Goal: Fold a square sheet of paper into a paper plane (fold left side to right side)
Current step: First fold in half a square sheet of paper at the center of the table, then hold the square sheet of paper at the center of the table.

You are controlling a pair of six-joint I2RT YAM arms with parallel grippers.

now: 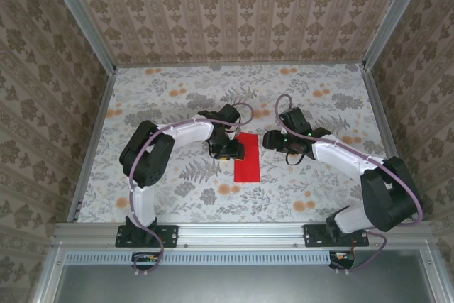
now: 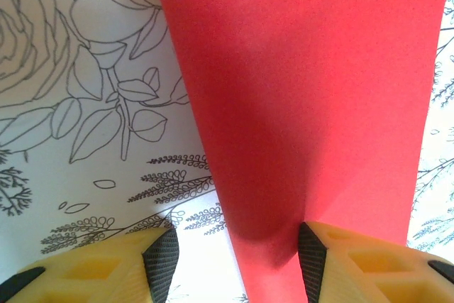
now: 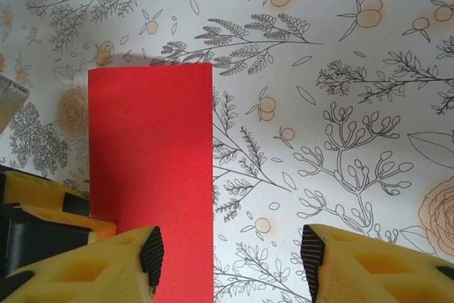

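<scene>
Left tool, hazard: if the jaws close here, they could nip the long left edge of the sheet of paper and buckle or lift it. Cause: the thin paper's edge runs through the gap.
Right tool, hazard: a dragging pad could slide the sheet and skew the layers. Cause: nothing visibly pins the paper to the table.
Shared hazard: both arms work near the sheet's far end, so a wide move risks a knock.
Left tool, state: jaws about half open, gripping nothing. One pad is on or just above the red paper, the other is over bare cloth.
Right tool, state: jaws about half open and empty, just right of the sheet. It touches nothing.
Sheet position: doubled into a narrow rectangle, running near to far at mid-table between the tools.
</scene>
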